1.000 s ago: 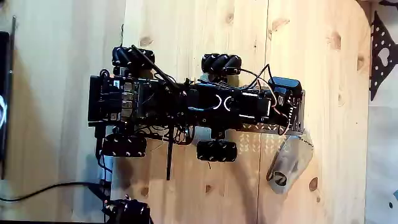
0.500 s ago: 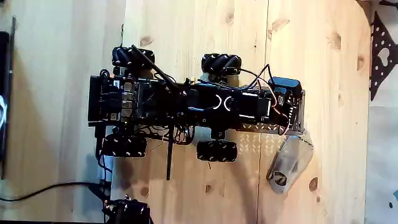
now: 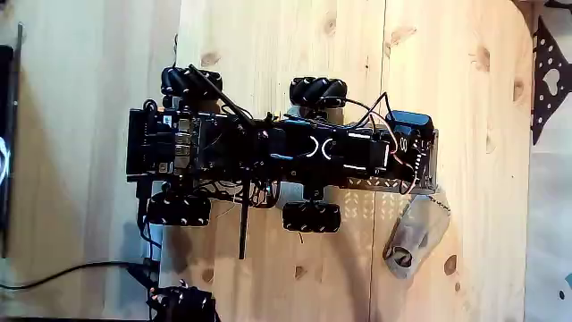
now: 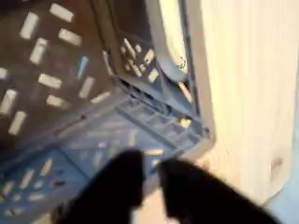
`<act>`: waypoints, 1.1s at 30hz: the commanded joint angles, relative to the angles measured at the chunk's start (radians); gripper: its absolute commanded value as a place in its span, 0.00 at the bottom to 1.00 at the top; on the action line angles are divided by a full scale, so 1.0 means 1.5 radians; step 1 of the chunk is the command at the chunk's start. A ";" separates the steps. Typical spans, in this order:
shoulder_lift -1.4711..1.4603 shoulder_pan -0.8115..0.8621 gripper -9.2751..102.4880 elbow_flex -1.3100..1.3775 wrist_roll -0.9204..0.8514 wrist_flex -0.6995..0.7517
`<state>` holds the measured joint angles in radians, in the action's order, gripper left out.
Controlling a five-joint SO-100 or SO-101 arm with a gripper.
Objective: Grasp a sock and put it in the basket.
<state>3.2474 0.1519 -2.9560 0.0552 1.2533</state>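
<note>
Because the sock point(image 3: 414, 240) is limp and light, lying on the bench point(image 3: 295, 54) beside the basket point(image 4: 112, 112), we pinch its bunched middle; end effector point(image 4: 154, 179) empty, whether open or shut unclear.

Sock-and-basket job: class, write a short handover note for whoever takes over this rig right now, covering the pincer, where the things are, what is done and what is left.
Pincer: in the wrist view its two dark fingertips are blurred, with a small gap between them and nothing between them; whether it is open or shut cannot be told. It hangs over the basket, above the lattice wall.
Sock: in the fixed view it lies on the wooden table, just outside the wheeled robot, at its lower right corner.
Done: nothing that shows; the sock is not in the basket.
Left: reach the sock, grasp it, carry it to the basket, release.
</note>
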 commanded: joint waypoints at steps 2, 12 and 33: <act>0.000 0.003 0.09 -0.005 -0.003 0.094; 0.000 0.003 0.09 -0.005 -0.003 0.094; -0.159 0.020 0.09 0.184 0.085 -0.024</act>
<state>3.1324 0.1810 -2.7842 0.1488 1.2594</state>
